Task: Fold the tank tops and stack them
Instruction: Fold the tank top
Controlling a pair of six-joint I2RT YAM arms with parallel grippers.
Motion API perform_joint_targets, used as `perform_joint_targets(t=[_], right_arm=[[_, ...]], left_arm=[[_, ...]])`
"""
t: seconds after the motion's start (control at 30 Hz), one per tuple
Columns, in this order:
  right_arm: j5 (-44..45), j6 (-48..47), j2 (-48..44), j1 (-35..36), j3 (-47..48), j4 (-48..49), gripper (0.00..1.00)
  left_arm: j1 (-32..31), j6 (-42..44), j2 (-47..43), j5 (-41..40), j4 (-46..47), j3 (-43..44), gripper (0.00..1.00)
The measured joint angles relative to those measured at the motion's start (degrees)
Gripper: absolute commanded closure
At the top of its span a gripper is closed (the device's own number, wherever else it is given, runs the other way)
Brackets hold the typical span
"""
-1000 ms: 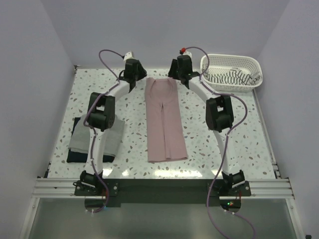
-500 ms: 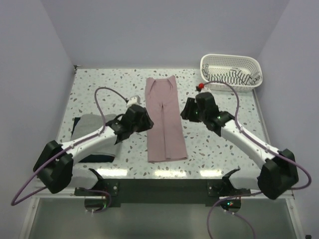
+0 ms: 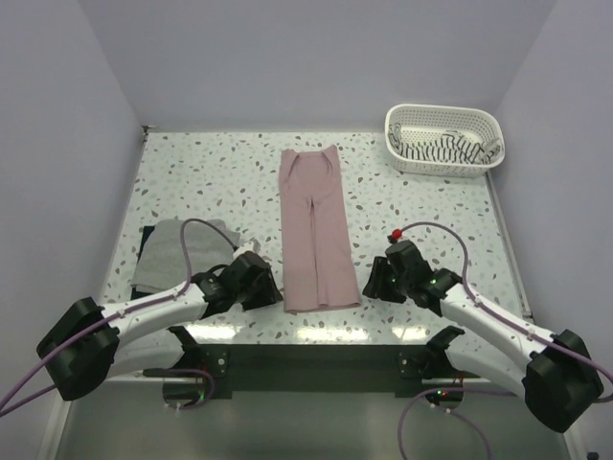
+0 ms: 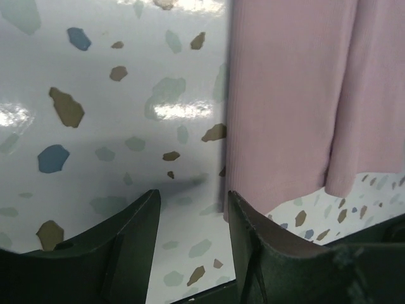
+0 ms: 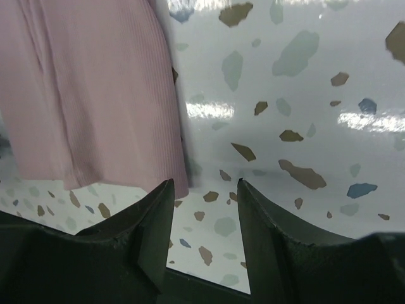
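The dusty pink tank top (image 3: 313,230) lies as a long narrow strip down the middle of the table, also seen in the wrist views (image 4: 291,95) (image 5: 95,95). My left gripper (image 3: 275,291) (image 4: 193,202) is low and open at the strip's near left corner, one finger beside the cloth edge. My right gripper (image 3: 370,287) (image 5: 204,188) is open at the near right corner, with only tabletop between its fingers. A folded light grey tank top (image 3: 172,251) rests on a dark navy one (image 3: 145,241) at the left. The striped tank top (image 3: 445,149) is in the basket.
The white lattice basket (image 3: 441,110) stands at the back right corner. The table's near edge and the black mounting rail (image 3: 306,359) run just below both grippers. Walls close in on the left, back and right.
Both arms have swept from the pink strip's far end down to its near end, one on each side. The left jaws have spread wider. The cloth has not moved.
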Motion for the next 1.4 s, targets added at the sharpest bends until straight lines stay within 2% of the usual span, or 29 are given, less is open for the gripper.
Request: perform_joint_targets(t=[0.43, 0.7, 0.97, 1.03, 1.4], right_arm=[[-2.9, 6.5, 3.2, 4.8, -5.3, 7.1, 0.51], [-2.8, 10.0, 3.5, 6.9, -6.6, 9.6, 0.57], [-0.5, 11.8, -8.0, 6.9, -7.0, 4.5, 0.55], [0.2, 11.8, -8.4, 6.9, -6.2, 4.0, 0.54], [0.2, 11.8, 2.7, 6.9, -5.9, 7.7, 0.54]], left_arm=[[-1.5, -3.8, 0.0, 3.7, 6.8, -3.2, 0.52], [-4.1, -7.2, 0.6, 3.7, 9.1, -4.1, 0.54], [-4.8, -8.9, 0.7, 3.7, 10.3, -4.7, 0.55], [-4.8, -9.0, 0.8, 3.7, 10.3, -4.7, 0.56], [-5.6, -9.5, 1.4, 3.4, 11.1, -4.7, 0.58]])
